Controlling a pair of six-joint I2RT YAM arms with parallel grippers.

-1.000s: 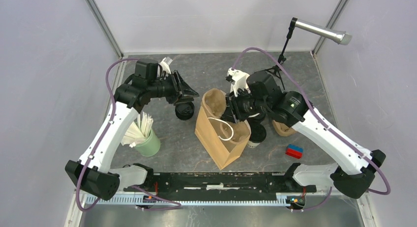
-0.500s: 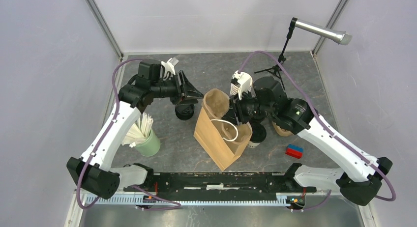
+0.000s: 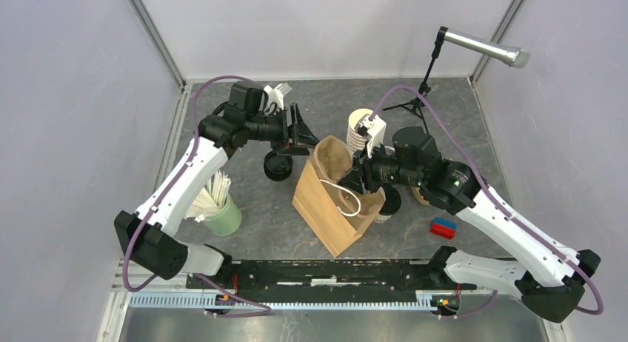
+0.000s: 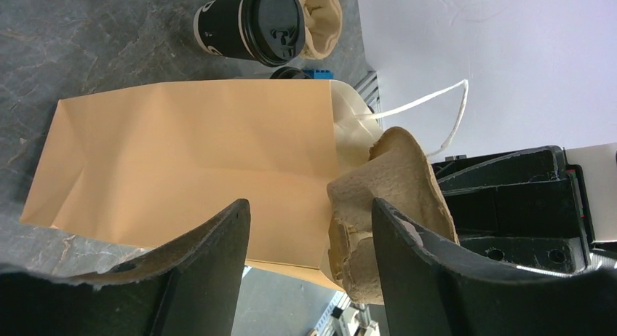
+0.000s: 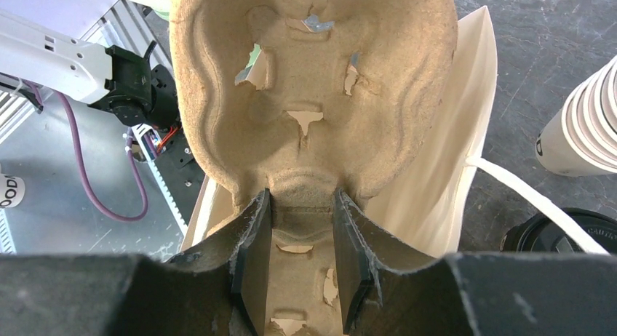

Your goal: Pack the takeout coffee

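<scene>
Pinching the pulp carrier [image 5: 305, 81] at the mouth of the paper bag [image 3: 324, 212], the right end effector [image 5: 302, 205] could catch the rim and tip it, since the spread left end effector [image 4: 311, 220] braces nothing; lidded coffee cups [image 3: 278, 166] stand on the surface [image 3: 259, 223] alongside.

Top overhead; wrist cameras close, both apparently facing bag [image 4: 189, 161].

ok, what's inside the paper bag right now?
A cardboard cup tray, clamped by the right gripper, sits in its mouth, partly sticking out. Nothing else is visible inside; the tray covers the bottom.
</scene>
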